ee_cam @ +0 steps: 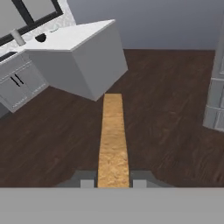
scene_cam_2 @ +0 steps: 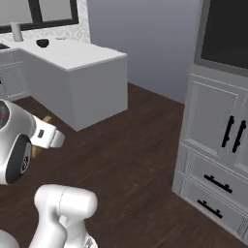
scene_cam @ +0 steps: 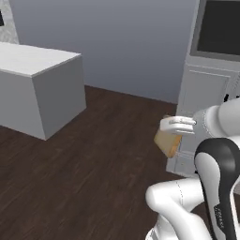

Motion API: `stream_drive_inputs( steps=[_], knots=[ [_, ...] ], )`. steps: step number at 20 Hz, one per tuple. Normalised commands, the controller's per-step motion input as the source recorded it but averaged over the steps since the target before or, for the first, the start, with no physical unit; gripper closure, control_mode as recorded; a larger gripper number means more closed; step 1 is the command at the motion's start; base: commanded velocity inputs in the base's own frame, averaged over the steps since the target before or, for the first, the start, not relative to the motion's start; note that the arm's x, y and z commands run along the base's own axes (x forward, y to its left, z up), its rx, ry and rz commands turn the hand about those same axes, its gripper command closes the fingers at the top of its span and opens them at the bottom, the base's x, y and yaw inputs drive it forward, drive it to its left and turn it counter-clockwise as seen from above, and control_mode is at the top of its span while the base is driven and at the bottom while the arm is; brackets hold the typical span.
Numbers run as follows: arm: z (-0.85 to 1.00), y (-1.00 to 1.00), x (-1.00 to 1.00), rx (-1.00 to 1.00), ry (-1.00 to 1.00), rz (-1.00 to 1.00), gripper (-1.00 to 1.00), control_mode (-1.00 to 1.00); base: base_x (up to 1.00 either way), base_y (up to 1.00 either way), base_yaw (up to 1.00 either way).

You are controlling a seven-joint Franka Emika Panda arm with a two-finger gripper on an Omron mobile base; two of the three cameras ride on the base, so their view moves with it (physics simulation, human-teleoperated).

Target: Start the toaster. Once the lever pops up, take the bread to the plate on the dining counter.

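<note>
Gripper (ee_cam: 113, 183) clamped on the bread (ee_cam: 113, 140), slice edge-on between the fingertips, carried above dark wood floor (ee_cam: 166, 131). Dining counter (ee_cam: 83, 37) at 11 o'clock in hand view; grey cabinet (scene_cam_2: 218, 145) at 3 o'clock.

1. Home kitchen, rendered.
2. White island counter (scene_cam_2: 72, 55) at upper left of right base view; dark bowl (scene_cam_2: 42, 43) and a grey canister (scene_cam_2: 17, 32) on it.
3. Grey panelled cabinets with black handles (scene_cam_2: 218, 145) at right, dark built-in oven panel (scene_cam_2: 225, 29) above.
4. Dark wood plank floor (scene_cam: 93, 164); window (ee_cam: 26, 13) at upper left of hand view.
</note>
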Motion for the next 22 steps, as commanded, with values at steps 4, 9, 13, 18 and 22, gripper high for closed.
stream_drive_inputs(
  steps=[4, 9, 13, 18, 22],
  knots=[
    [0.00, 0.00, 0.00, 0.00, 0.00, 0.00, 1.00, 1.00, 1.00, 0.59, 0.02],
    [0.00, 0.00, 0.00, 0.00, 0.00, 0.00, 1.00, 1.00, 1.00, 0.45, 0.00],
    [0.00, 0.00, 0.00, 0.00, 0.00, 0.00, 1.00, 1.00, 1.00, 0.21, -0.01],
    [0.00, 0.00, 0.00, 0.00, 0.00, 0.00, 1.00, 1.00, 1.00, 0.02, -0.15],
    [0.00, 0.00, 0.00, 0.00, 0.00, 0.00, 1.00, 1.00, 1.00, 0.00, -0.25]
  ],
)
